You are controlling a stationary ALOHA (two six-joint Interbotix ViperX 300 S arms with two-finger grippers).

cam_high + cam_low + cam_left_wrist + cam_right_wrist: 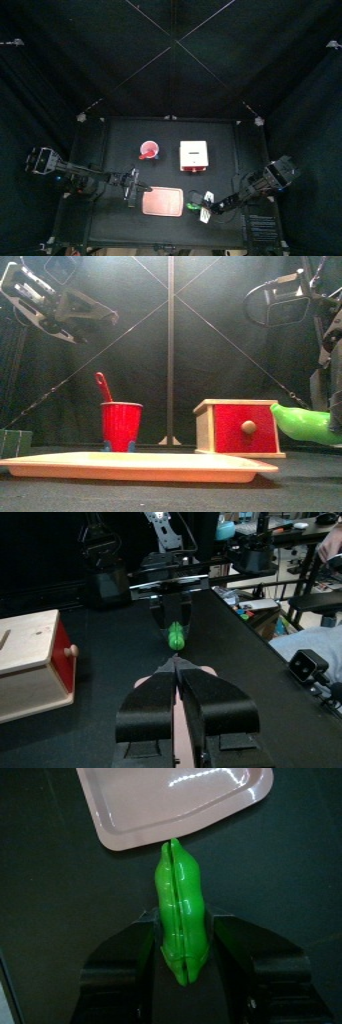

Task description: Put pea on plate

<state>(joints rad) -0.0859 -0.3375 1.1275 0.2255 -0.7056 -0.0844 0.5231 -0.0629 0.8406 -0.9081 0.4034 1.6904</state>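
Observation:
The pea is a bright-green pod held lengthwise between the jaws of my right gripper, which is shut on it. Its tip sits just short of the edge of the salmon-pink plate. In the top view the plate lies at the table's front, with the pea and right gripper just to its right. In the front view the pea hangs low at the right, above the table beside the plate. My left gripper is shut and empty by the plate's left edge.
A red cup with a red utensil in it and a white box with a red front stand behind the plate. The box also shows in the left wrist view. A small dark-green block sits at the far left.

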